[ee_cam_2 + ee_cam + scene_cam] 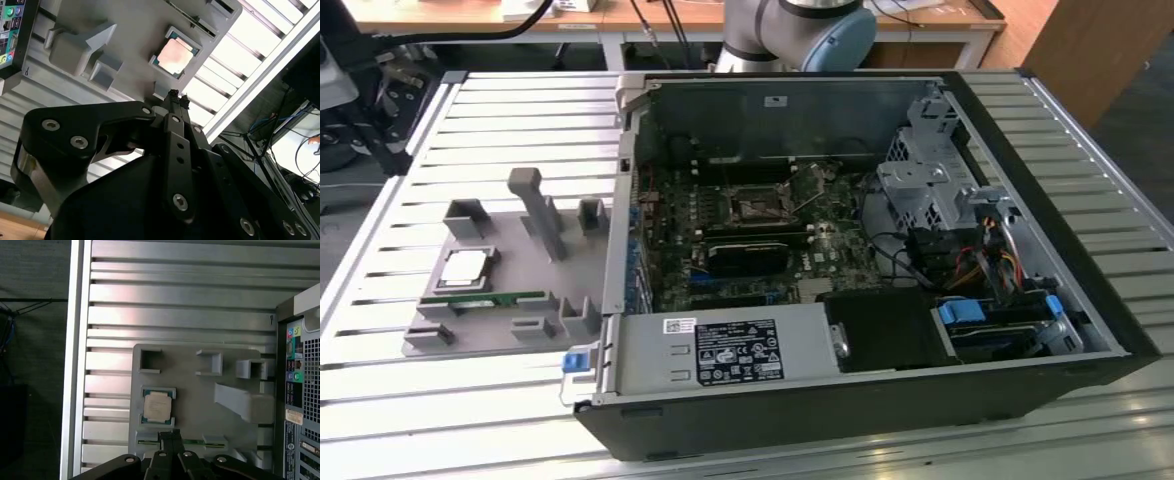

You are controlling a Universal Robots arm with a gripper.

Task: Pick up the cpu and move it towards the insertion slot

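Observation:
The cpu (464, 268) lies flat in a square pocket of the grey holder plate (500, 325), at the exterior view's left, outside the computer case. Both wrist views look down on it from well above: the cpu (157, 406) (175, 55) shows its silvery face with a green rim. My gripper (170, 434) (178, 96) hangs above the plate, a little to one side of the cpu, fingers together and holding nothing. The insertion slot (758, 208) sits on the motherboard inside the open case, with a shiny frame and a dark centre.
A long green memory stick (483, 298) lies in the holder beside the cpu. Grey posts (536, 212) rise from the plate. The open black case (854, 400) holds cables, a drive cage (927, 190) and a power supply (727, 352). The slatted metal table (520, 110) surrounds everything.

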